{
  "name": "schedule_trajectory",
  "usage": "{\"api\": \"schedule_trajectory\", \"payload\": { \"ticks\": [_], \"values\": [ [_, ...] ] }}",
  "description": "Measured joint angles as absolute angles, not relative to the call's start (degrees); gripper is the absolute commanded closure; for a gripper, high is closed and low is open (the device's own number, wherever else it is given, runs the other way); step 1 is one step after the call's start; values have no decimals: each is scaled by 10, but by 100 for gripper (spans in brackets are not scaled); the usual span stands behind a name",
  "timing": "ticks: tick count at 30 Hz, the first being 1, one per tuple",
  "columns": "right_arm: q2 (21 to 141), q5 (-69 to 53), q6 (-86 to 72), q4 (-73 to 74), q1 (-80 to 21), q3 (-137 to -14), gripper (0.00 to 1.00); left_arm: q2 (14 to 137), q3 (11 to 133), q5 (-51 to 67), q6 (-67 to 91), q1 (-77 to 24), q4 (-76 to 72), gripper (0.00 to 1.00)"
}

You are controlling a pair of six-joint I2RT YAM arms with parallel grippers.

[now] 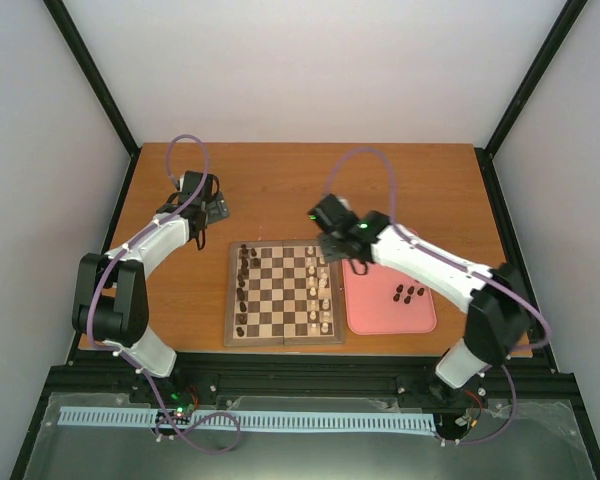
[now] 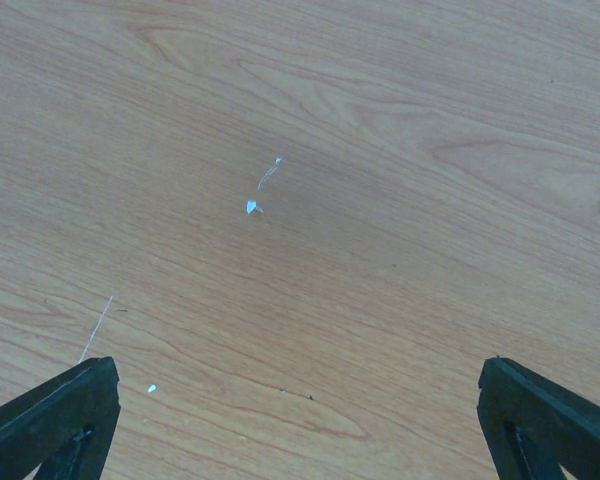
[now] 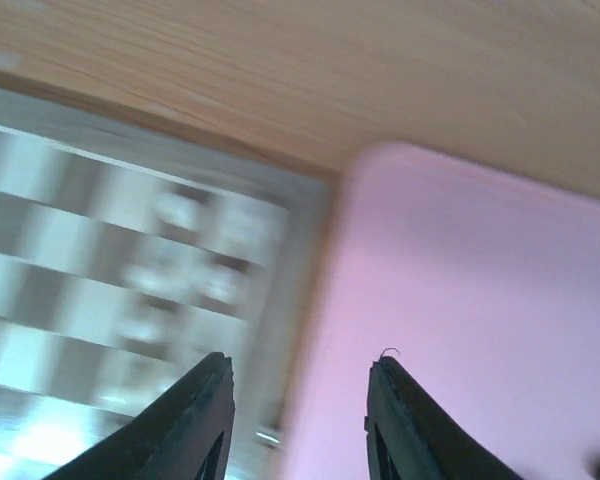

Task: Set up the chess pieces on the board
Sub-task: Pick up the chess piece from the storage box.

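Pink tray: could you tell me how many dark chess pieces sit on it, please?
5, it seems: the dark chess pieces cluster together just right of centre on the pink tray. They are tiny, so another may be hidden.

The middle files of the board [image 1: 280,290] form an open lane, walled by dark chess pieces [image 1: 243,290] along its left edge and cream pieces [image 1: 320,295] along its right. Right of the board, the right arm [image 1: 420,262] crosses over the pink tray [image 1: 380,318]. Beyond the board's far edge, the table [image 1: 280,185] offers wide room.
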State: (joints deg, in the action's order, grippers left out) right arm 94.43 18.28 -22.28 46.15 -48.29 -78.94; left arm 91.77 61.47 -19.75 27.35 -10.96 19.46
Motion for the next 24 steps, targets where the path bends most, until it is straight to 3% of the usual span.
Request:
{"api": "schedule_trajectory", "payload": {
  "ticks": [6, 11, 24],
  "values": [
    [818, 201, -265, 480, -357, -611, 62, 918, 615, -197, 274, -110, 195, 0],
    [799, 172, -275, 473, -288, -509, 62, 918, 615, -197, 274, -110, 195, 0],
    [809, 140, -271, 430, -242, -467, 63, 918, 616, -197, 274, -110, 195, 0]
  ]
}}
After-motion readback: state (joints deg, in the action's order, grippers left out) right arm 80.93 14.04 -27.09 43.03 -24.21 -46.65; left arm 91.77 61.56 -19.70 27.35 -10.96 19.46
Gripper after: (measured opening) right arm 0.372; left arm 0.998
